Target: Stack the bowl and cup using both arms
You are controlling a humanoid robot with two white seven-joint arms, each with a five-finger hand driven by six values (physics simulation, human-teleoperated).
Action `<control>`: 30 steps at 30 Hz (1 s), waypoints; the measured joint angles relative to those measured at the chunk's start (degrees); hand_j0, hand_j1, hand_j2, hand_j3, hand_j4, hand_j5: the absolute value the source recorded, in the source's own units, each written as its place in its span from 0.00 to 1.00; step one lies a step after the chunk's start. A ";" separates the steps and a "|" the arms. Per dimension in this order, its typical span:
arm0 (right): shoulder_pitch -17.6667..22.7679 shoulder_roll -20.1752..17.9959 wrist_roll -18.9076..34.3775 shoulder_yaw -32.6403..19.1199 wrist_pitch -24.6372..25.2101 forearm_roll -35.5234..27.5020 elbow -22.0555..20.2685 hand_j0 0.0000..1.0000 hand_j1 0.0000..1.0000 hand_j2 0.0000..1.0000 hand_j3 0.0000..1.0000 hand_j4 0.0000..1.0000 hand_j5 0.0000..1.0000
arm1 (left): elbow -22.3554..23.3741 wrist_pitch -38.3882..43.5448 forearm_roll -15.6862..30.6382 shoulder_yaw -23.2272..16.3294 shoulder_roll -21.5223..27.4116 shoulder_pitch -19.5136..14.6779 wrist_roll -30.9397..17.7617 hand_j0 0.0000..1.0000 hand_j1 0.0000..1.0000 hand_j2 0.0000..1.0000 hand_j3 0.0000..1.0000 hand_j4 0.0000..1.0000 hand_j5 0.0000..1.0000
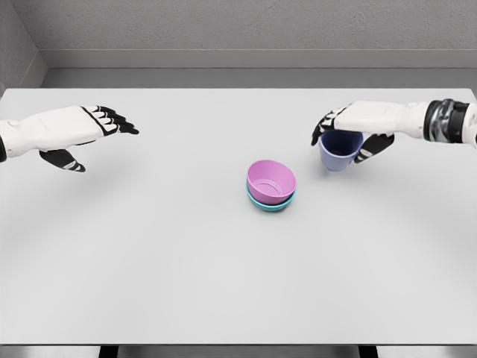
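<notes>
White tabletop (pixel 149 261) fills nearly the whole frame from where I sit at the controls, with a grey wall band across the top.

Next in size are my two arms. The left hand (pixel 71 130) comes in at the upper left of the frame, hanging over bare table with its dark-tipped fingers stretched out flat and loose, nothing in its grasp. The right hand (pixel 356 127) enters from the upper right, palm down, its fingers curled over the rim of the blue cup (pixel 339 153) and holding it; I cannot tell whether the cup's base touches the table or hangs just above it.

Just right of the frame's centre sits the pink bowl (pixel 271 181), nested inside the teal bowl (pixel 270 203), of which I see only a thin crescent of rim along the lower edge. The pink bowl tilts slightly and its inside is empty. The cup, upper right of the bowls, stands apart from them; what its inside holds is hidden by the hand.
</notes>
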 measured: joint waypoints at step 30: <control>-2.46 -0.25 0.01 -2.15 -0.25 -0.16 -3.88 0.69 0.69 0.69 0.69 0.69 0.69 | -0.07 0.00 0.00 0.00 0.01 0.00 0.00 1.00 1.00 1.00 1.00 1.00 1.00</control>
